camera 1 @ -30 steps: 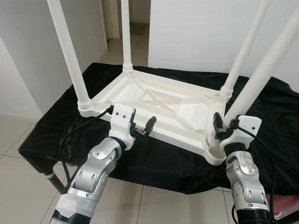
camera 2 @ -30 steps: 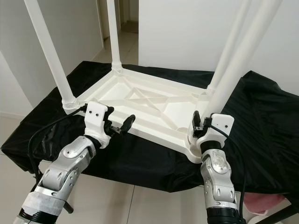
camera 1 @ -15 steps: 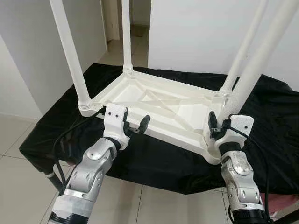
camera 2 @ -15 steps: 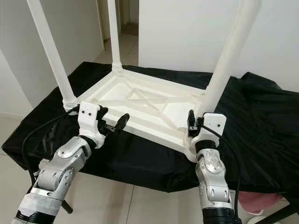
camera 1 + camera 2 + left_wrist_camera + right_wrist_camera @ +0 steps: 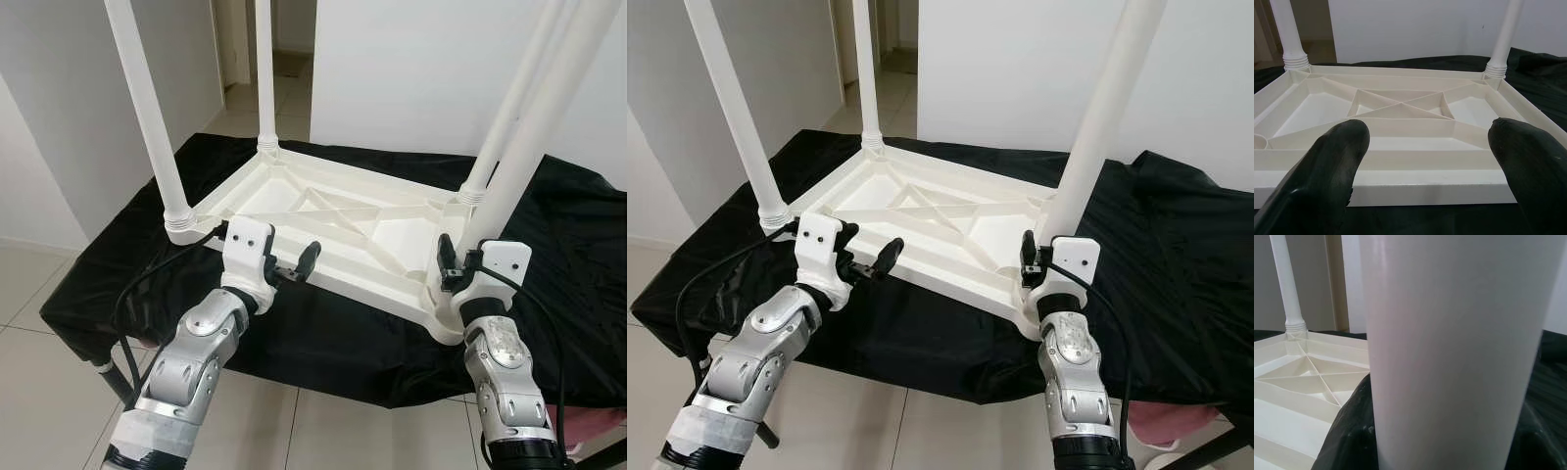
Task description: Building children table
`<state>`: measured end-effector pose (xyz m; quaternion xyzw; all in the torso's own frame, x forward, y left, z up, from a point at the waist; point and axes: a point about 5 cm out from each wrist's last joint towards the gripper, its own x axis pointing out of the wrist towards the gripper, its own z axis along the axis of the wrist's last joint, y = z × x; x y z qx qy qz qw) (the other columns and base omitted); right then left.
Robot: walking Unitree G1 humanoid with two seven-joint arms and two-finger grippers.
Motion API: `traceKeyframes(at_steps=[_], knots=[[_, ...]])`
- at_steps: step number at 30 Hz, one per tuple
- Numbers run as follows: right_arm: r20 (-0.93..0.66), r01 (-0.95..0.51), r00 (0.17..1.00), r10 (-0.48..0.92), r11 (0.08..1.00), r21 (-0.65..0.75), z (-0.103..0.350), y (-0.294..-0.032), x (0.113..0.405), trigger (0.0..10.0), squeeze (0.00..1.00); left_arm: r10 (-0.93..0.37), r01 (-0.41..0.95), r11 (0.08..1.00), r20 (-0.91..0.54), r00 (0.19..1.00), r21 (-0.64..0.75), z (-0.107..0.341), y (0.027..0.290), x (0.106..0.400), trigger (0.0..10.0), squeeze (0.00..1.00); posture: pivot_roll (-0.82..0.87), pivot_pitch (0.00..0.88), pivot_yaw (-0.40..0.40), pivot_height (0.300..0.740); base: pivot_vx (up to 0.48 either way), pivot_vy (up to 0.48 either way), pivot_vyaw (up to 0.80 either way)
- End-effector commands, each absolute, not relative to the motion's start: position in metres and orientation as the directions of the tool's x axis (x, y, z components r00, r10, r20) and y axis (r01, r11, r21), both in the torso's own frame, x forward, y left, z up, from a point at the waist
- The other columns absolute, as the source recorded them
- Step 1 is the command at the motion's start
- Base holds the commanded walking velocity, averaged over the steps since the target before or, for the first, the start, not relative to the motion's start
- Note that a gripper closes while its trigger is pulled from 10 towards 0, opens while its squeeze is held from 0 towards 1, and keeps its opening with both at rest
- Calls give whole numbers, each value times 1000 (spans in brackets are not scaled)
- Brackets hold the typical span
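The white table top lies upside down on a black cloth. The right gripper is clamped on the near right leg. The left gripper waits by the near edge, fingers apart.

Left pincer gapes wide (2 fingers apart); right pincer is clamped, wrist upright.

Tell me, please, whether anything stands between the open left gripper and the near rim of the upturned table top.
Nothing visible does. The left gripper hangs open just short of the table top's near rim, with only black cloth below the gap.
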<state>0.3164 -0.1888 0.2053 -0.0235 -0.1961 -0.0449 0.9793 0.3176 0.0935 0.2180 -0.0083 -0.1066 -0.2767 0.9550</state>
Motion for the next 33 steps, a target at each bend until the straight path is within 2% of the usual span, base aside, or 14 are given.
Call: traceKeyframes(at_steps=[1, 9, 15, 21, 22, 24, 25, 30, 33], knots=[[405, 98, 911, -74, 994, -38, 208, -188, 315, 10000, 0, -562, 562, 825, 182, 807, 57, 214, 92, 316, 10000, 0, -7, 103, -24, 740, 0, 0, 0], [405, 100, 911, -75, 994, -41, 208, -188, 315, 10000, 0, -569, 567, 821, 182, 802, 65, 215, 92, 315, 10000, 0, -4, 109, -22, 740, 0, 0, 0], [397, 26, 918, 7, 997, -77, 208, -180, 316, 10000, 0, -662, 672, 739, 229, 713, 44, 226, 84, 306, 10000, 0, 3, 109, -25, 740, 0, 0, 0], [371, -69, 922, 116, 988, -138, 208, -175, 319, 10000, 0, -825, 831, 544, 256, 504, 117, 239, 69, 288, 10000, 0, 4, 104, -27, 740, 0, 0, 0], [371, -69, 922, 116, 988, -138, 208, -175, 319, 10000, 0, -825, 831, 544, 256, 504, 117, 239, 69, 288, 10000, 0, 4, 104, -27, 740, 0, 0, 0], [360, -106, 920, 157, 982, -159, 208, -174, 321, 10000, 0, -866, 869, 474, 251, 432, 144, 244, 66, 285, 10000, 0, 6, 102, -29, 740, 0, 0, 0], [342, -147, 917, 203, 972, -182, 208, -171, 324, 10000, 0, -905, 902, 403, 215, 367, 155, 244, 61, 283, 10000, 0, 6, 99, -31, 740, 0, 0, 0], [312, -218, 908, 279, 952, -216, 207, -164, 326, 10000, 0, -938, 923, 325, 194, 287, 206, 248, 55, 278, 10000, 0, 5, 95, -31, 740, 0, 0, 0], [242, -313, 896, 372, 916, -250, 199, -154, 330, 10000, 0, -969, 956, 207, 177, 172, 208, 255, 48, 274, 10000, 0, -1, 83, -31, 740, 0, 0, 0]])
